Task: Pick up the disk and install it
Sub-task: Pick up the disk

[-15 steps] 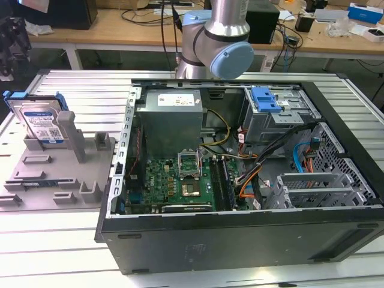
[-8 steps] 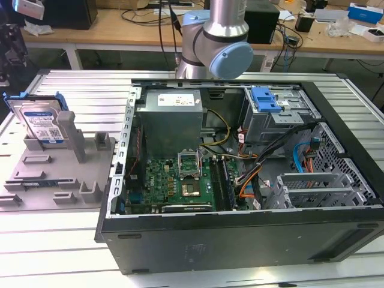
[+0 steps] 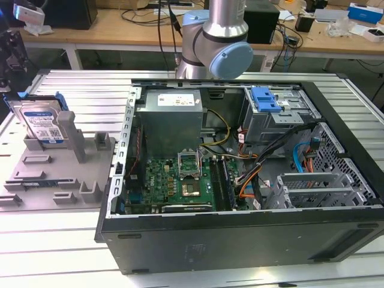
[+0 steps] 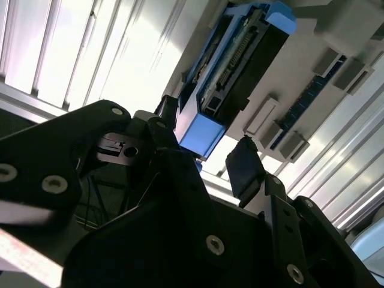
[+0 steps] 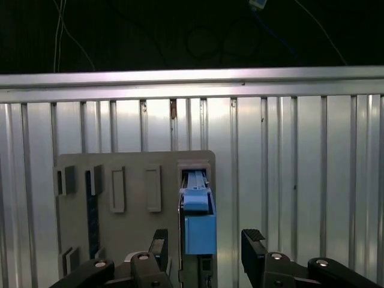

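Observation:
The disk [image 3: 41,123] stands on edge in a slot of the grey holder [image 3: 54,165] at the exterior view's left, its white-and-blue label facing out and its blue frame around it. In both wrist views the disk's blue frame end [image 5: 199,225] [image 4: 201,129] lies between my two black fingers. My gripper [image 5: 206,249] [image 4: 204,144] is open, with a gap on each side of the frame. Its dark body [image 3: 11,66] shows at the exterior view's left edge, just above the disk.
An open computer case [image 3: 240,234] lies on the ribbed metal table [image 3: 78,90]. Inside it are a green motherboard [image 3: 180,177], a power supply [image 3: 171,117], cables, and a grey drive cage [image 3: 276,120] with a blue latch [image 3: 266,99]. The arm's elbow [image 3: 219,51] rises behind the case.

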`<state>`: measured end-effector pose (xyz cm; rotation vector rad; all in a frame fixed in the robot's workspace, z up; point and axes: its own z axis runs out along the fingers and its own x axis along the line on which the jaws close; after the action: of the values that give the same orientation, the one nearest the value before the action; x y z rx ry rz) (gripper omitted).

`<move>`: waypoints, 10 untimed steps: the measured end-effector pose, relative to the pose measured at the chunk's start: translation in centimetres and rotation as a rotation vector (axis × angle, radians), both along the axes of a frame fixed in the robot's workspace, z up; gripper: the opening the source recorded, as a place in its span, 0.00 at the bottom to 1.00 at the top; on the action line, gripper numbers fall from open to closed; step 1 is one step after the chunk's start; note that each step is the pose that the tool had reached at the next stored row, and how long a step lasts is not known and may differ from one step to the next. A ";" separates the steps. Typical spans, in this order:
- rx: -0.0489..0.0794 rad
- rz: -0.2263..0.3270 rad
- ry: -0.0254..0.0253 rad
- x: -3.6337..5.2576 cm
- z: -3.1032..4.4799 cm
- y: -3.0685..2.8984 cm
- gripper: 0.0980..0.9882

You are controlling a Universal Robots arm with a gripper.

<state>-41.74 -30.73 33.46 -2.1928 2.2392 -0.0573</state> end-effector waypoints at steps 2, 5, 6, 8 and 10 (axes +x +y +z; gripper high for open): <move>-0.001 0.000 0.0015 -0.02 -0.20 -0.02 0.56; -0.003 0.000 0.0032 -0.05 -0.47 -0.07 0.56; -0.003 0.000 0.0034 -0.06 -0.56 -0.09 0.56; -0.004 0.000 0.0042 -0.11 -0.83 -0.12 0.56; -0.004 0.000 0.0045 -0.13 -0.98 -0.13 0.56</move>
<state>-41.87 -30.86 32.48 -2.1972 2.2434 -0.0571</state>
